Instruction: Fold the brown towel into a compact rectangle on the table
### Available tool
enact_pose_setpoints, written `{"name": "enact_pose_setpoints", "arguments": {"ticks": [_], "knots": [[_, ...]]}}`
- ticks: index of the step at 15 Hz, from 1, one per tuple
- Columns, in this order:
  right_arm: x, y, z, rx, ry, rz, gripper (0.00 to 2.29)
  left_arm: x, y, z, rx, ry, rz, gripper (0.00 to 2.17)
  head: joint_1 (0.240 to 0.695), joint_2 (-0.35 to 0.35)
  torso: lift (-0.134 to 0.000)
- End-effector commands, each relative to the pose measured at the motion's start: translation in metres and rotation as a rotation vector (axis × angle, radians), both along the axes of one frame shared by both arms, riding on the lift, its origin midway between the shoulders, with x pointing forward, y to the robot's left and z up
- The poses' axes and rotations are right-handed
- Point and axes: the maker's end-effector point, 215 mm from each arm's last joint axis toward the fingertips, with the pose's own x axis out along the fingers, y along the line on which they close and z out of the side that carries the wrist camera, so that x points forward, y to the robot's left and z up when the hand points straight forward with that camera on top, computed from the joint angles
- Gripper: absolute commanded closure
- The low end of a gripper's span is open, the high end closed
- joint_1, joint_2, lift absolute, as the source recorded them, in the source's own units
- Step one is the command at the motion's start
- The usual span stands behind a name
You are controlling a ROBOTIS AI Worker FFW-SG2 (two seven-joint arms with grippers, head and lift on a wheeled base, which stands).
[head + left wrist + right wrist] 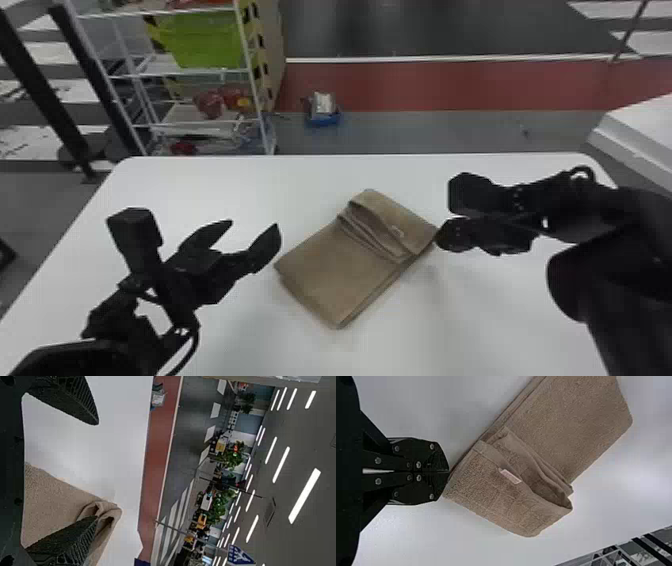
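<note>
The brown towel (pixel 330 270) lies folded and slanting across the middle of the table, its far end doubled over into a layered flap with a small label. At that flap's right corner is my right gripper (pixel 440 239), its fingers together. The right wrist view has the gripper (pixel 448 471) shut on the edge of the towel (pixel 494 490), a little of the corner hidden behind a finger. To the towel's left, my left gripper (pixel 255 226) stands open and apart from it. In the left wrist view, nothing is held by the gripper (pixel 97 471); one finger overlaps the towel (pixel 51 498).
The white table (pixel 210 175) has free room left of the towel and at its near side. Beyond the far edge stands a wire shelf (pixel 260 107) with a green bin (pixel 205 42). A small blue container (pixel 322 119) is on the floor. Another white surface (pixel 645 130) stands at the right.
</note>
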Motion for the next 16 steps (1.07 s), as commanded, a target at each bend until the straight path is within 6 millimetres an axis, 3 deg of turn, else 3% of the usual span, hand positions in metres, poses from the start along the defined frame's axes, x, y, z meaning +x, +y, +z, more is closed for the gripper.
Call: {"name": "enact_pose_setpoints", "arguments": {"ticks": [1, 4, 6, 7, 8, 9, 12, 16], "knots": [[-0.022, 0.012, 0.019, 0.07, -0.026, 0.001, 2.1, 0.003, -0.004, 0.0, -0.004, -0.001, -0.006, 0.03, 0.695, 0.069, -0.134], [-0.046, 0.044, 0.01, 0.146, 0.087, -0.089, 2.08, 0.003, -0.01, 0.0, -0.005, 0.0, -0.015, 0.03, 0.695, 0.085, -0.134], [-0.062, 0.048, -0.01, 0.193, 0.224, -0.278, 1.64, 0.002, -0.007, -0.003, -0.004, 0.007, -0.011, 0.03, 0.695, 0.103, -0.134], [-0.062, 0.043, -0.015, 0.203, 0.239, -0.405, 1.31, 0.001, -0.006, -0.003, -0.003, 0.005, -0.009, 0.03, 0.695, 0.11, -0.134], [-0.063, 0.041, -0.012, 0.215, 0.236, -0.492, 0.77, 0.001, -0.006, -0.003, -0.003, 0.005, -0.008, 0.03, 0.695, 0.115, -0.134], [-0.066, 0.037, -0.015, 0.216, 0.241, -0.574, 0.51, 0.001, -0.006, -0.004, -0.005, 0.007, -0.008, 0.03, 0.695, 0.116, -0.134], [-0.057, 0.03, 0.01, 0.273, 0.249, -0.791, 0.42, 0.001, -0.006, -0.004, -0.005, 0.006, -0.011, 0.03, 0.695, 0.106, -0.134], [-0.028, 0.053, 0.044, 0.299, 0.196, -0.806, 0.26, 0.0, -0.002, -0.005, -0.008, 0.009, -0.007, 0.03, 0.695, 0.112, -0.134]]}}
